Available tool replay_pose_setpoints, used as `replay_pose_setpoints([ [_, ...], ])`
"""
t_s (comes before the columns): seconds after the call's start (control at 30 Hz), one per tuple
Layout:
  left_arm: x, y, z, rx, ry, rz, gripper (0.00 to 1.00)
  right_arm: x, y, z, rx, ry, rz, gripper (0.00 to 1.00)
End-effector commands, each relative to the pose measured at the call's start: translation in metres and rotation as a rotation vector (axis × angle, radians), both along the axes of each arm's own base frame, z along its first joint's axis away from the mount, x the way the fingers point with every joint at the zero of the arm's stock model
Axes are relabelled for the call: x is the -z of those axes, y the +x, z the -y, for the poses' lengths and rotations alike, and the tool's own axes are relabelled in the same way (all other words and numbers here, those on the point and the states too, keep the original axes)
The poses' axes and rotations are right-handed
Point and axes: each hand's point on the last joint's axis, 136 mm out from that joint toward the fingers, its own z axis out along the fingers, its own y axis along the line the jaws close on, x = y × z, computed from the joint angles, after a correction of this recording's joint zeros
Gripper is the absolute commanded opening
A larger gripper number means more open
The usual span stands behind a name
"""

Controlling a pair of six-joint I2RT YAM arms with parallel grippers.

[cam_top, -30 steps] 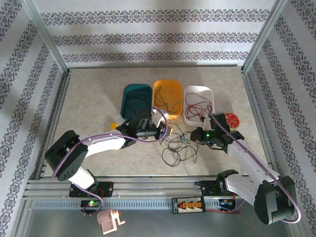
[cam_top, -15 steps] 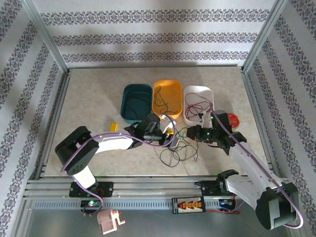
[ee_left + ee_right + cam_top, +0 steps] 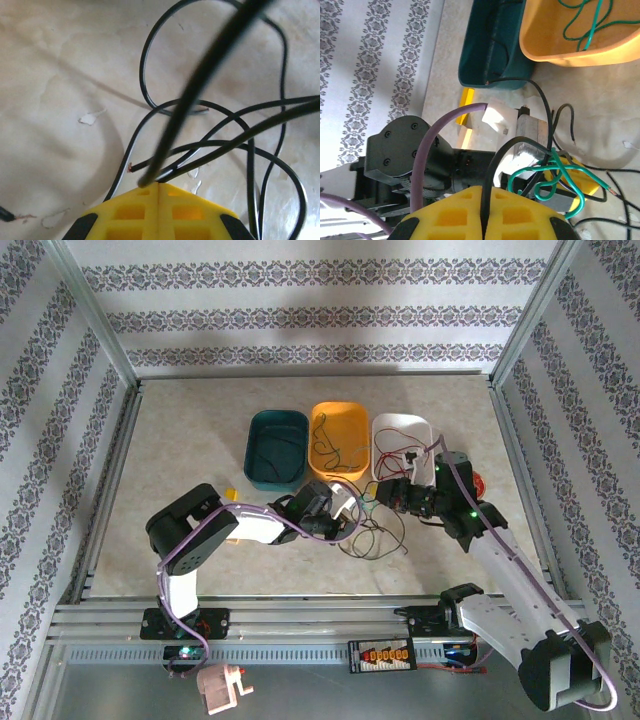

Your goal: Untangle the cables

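Observation:
The tangle of thin black and green cables (image 3: 375,532) lies on the table in front of the trays. My left gripper (image 3: 350,514) sits low at the tangle's left edge. Its yellow fingers (image 3: 130,212) are shut, with a black cable (image 3: 200,85) running up out of their tips, and more black loops (image 3: 240,125) lie on the table beyond. My right gripper (image 3: 385,494) hangs just above and to the right, shut on a black cable (image 3: 492,172) that arches away from its pads. A green cable (image 3: 555,175) twists round that strand.
Three trays stand behind the tangle. The teal tray (image 3: 256,455) holds a black wire, the orange tray (image 3: 320,418) green ones, and the white tray (image 3: 382,472) red ones. A red disc (image 3: 483,483) peeks out behind the right arm. A small yellow piece (image 3: 230,495) lies beside the left arm.
The left arm has come down to the tangle, and its gripper has shut. The right gripper has drawn back and up toward the white tray with its black cable, dragging the tangle back.

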Motion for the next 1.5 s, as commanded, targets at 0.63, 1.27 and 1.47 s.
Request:
replay_pose_setpoints([
  [0.63, 0.008, 0.013, -0.087, -0.293, -0.006, -0.033, 0.00, -0.028, 0.012, 0.099, 0.430, -0.385, 0.178, 0.00],
  [1.27, -0.026, 0.001, 0.025, 0.063, 0.028, 0.098, 0.52, -0.010, 0.011, 0.070, 0.315, -0.262, 0.105, 0.00],
  [1.47, 0.013, 0.012, 0.032, 0.026, 0.221, 0.180, 0.51, -0.012, 0.009, 0.069, 0.313, -0.252, 0.112, 0.00],
])
